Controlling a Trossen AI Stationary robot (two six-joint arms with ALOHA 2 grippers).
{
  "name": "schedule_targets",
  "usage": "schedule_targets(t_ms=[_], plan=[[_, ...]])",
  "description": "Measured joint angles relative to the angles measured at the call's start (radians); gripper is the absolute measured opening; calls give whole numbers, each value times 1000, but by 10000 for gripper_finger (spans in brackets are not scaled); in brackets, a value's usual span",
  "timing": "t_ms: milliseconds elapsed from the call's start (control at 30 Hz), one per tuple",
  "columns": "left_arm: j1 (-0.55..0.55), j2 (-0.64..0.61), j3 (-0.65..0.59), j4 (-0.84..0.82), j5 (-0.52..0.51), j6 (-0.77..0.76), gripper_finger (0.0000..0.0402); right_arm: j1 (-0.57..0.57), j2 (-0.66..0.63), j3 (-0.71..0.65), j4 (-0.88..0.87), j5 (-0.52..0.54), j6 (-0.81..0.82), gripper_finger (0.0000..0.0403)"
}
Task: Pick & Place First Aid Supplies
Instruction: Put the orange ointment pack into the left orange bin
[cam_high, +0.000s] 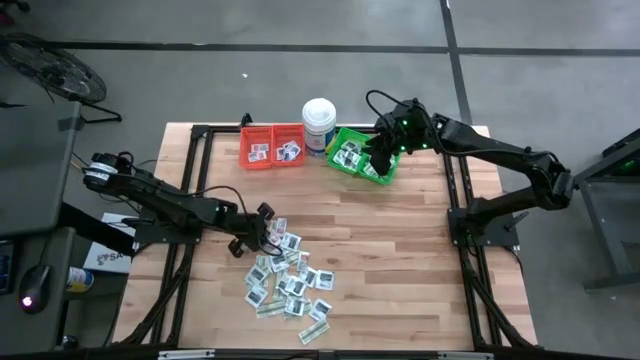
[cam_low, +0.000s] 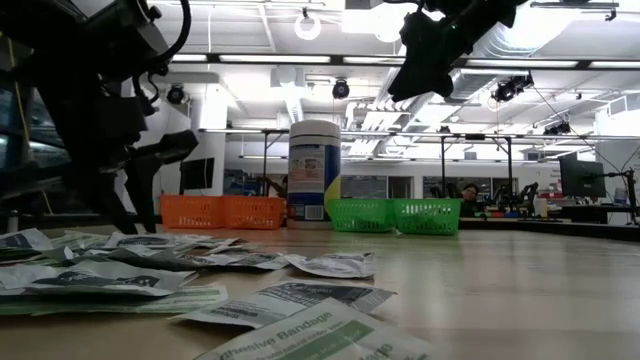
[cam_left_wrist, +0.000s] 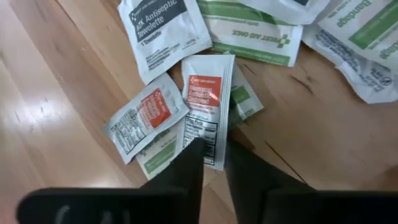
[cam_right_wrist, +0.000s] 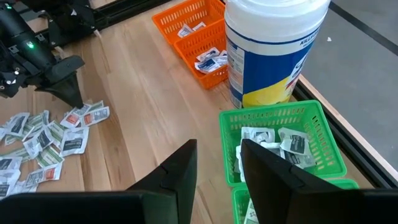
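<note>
Between the nearly closed fingers of the left gripper sits the lower end of a long white paper packet with an orange-red label; the narrow gap between the fingers looks pinched on its edge, though how firm that hold is cannot be told. Touching that packet on one side lies a second, shorter white packet with a red label, tilted, and half hidden under both are pale green-and-white bandage strips. Just beyond them a white antiseptic towelette packet with dark print lies flat. Farther out, the loose pile of first aid supplies spreads over the butcher-block wooden table.

Well apart from this gripper, at the table's far edge, stand two orange plastic bins, a tall white round tub and two green plastic bins, all bins already holding a few packets. Over the green bins hangs the right gripper, fingers parted and empty.

Risks, as I judge them: a grip on only the packet's thin edge may let it slip or swing free on lifting. The overlapping neighbours could also be dragged up together, so two kinds might land in one bin.
</note>
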Motion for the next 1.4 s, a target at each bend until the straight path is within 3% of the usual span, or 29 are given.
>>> schedule_targets(t_ms=[267,767,1400], plan=[[0,0,0,-18,21,-31,3,0,0,0,0,0,0,119],[1,-62,-1,-59,23,-86,0,0,0,0,-6,0,0,119],[1,-96,249,-420,-24,-101,0,0,0,0,-6,0,-5,119]])
